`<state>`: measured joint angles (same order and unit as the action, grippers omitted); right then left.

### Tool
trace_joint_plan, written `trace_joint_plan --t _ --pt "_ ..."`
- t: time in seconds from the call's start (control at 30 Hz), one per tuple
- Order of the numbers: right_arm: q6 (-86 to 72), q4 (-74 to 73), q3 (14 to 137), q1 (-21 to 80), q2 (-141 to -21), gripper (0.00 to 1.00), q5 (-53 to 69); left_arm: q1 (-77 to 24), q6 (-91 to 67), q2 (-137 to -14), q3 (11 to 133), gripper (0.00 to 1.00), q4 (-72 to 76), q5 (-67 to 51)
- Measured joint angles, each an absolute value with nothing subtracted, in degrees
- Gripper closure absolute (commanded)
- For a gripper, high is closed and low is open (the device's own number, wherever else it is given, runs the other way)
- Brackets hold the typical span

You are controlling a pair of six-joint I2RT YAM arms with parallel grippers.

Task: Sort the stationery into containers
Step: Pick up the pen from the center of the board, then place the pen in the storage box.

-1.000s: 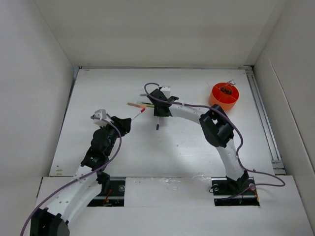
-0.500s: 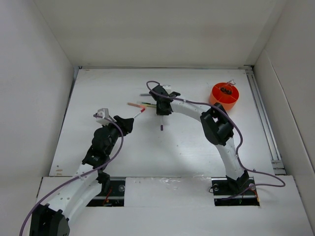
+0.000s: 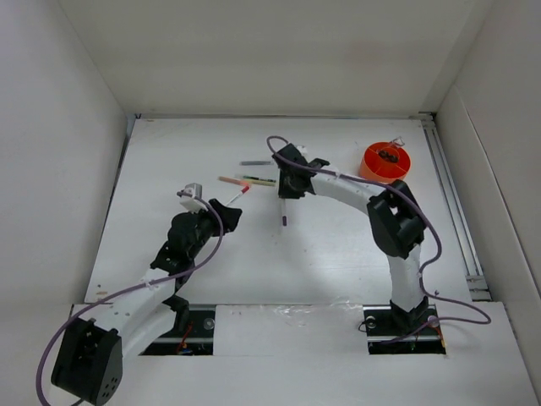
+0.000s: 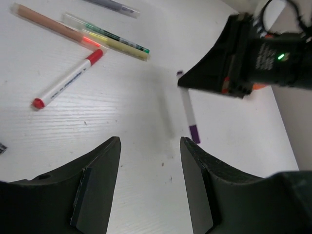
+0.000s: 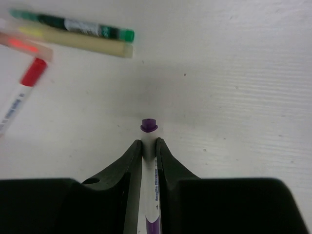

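Shifted rightward since the earlier frame, the right gripper (image 5: pixel 147 146) now pinches a purple-capped white marker (image 5: pixel 148 127), tip down, well apart from the orange organiser (image 3: pixel 373 175). The left gripper (image 4: pixel 149 144) hovers spread near a red-capped white marker (image 4: pixel 68 80).

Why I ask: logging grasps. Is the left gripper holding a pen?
No, the left gripper stands open and empty, the red-capped pen lying apart from it.

Shining bright and even from overhead, washing the white table (image 3: pixel 338 254) pale. Casting only soft, faint shadows on it. Blurring the right gripper in the left wrist view and the red-capped pen (image 5: pixel 20 95) at the right wrist view's left edge.
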<state>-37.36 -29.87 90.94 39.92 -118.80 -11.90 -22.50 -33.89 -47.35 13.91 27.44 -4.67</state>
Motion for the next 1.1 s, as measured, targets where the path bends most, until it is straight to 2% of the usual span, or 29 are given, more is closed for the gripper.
trace_joint_plan --t 0.17,0.33,0.5,0.77,1.1 --pt "-38.4 -27.1 88.1 33.6 -106.7 1.00 -13.1 -24.5 -33.2 -52.0 16.3 0.51 29.2 -9.4" --pt "-41.3 -22.9 88.1 20.6 -95.7 1.00 -20.4 -25.9 -32.6 -55.9 22.8 0.50 30.3 -14.6" --pt "-44.7 -20.9 86.9 7.7 -91.2 1.00 -28.3 -26.3 -32.2 -56.2 24.8 0.50 33.5 -16.8" --pt "-49.9 -20.6 86.7 -6.4 -94.7 1.00 -29.0 -26.3 -32.0 -57.3 23.5 0.49 34.5 -18.2" --pt "-50.1 -21.1 90.7 -7.7 -102.1 1.00 -34.9 -27.3 -31.9 -57.2 22.9 0.49 34.5 -18.5"
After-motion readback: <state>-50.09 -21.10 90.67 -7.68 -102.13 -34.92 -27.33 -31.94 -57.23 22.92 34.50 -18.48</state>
